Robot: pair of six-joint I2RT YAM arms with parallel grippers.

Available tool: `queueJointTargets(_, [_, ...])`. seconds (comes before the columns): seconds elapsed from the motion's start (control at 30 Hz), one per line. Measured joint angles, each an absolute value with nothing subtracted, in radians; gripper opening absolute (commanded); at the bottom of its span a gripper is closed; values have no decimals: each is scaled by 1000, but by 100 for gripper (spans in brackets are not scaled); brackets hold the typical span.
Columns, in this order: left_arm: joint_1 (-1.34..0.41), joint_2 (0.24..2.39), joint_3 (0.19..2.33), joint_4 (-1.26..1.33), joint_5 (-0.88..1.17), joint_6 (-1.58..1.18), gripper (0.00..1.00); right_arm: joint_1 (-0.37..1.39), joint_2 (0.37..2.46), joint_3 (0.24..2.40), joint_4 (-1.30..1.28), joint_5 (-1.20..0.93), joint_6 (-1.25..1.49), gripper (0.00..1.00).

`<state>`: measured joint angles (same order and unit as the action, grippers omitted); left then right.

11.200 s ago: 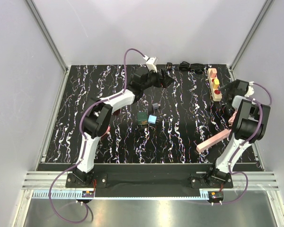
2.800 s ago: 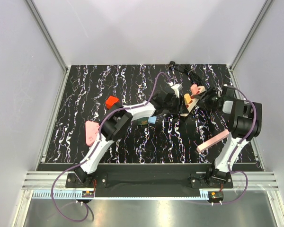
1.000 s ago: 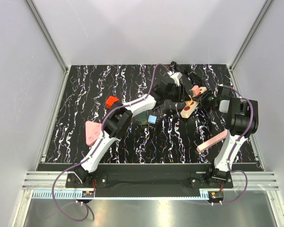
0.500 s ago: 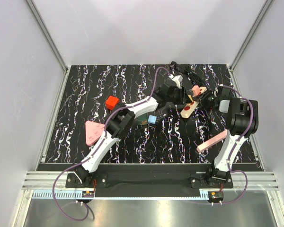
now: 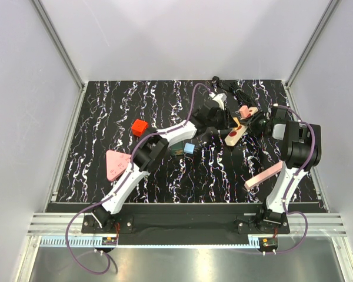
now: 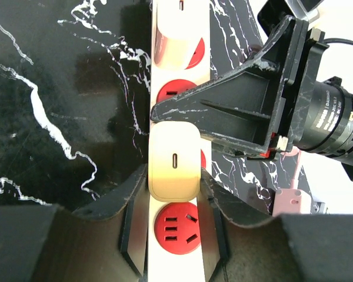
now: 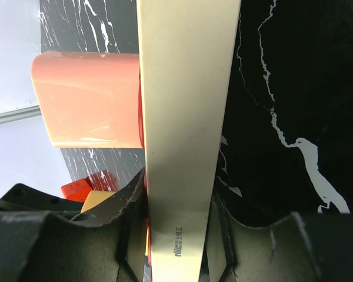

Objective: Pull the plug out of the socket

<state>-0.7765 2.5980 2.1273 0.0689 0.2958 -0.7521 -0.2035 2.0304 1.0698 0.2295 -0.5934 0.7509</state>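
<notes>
Left wrist view: my left end effector [image 6: 173,187] is clamped on the cream plug [image 6: 174,162], which sits in the second outlet from the end of the socket [image 6: 175,230] nearest my fingers, above the black marbled table [image 6: 59,88]. My right end effector [image 7: 176,205] is clamped across the socket just beyond the plug, bracing it. I judge the pull should run straight off the socket's face, without rocking, while my right side holds the socket steady.
</notes>
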Motion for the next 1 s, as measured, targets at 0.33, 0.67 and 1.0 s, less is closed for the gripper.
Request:
queueJointTargets(0.33, [-801, 2464, 1867, 245, 155, -730, 0, -173, 2013, 1088, 141, -586, 726, 0])
queueJointTargets(0.67, [-815, 2503, 2043, 117, 65, -709, 0, -185, 2001, 1114, 171, -587, 747, 0])
queueJointTargets(1.0, [-798, 2548, 2146, 108, 57, -759, 0, -190, 1976, 1125, 235, -545, 769, 0])
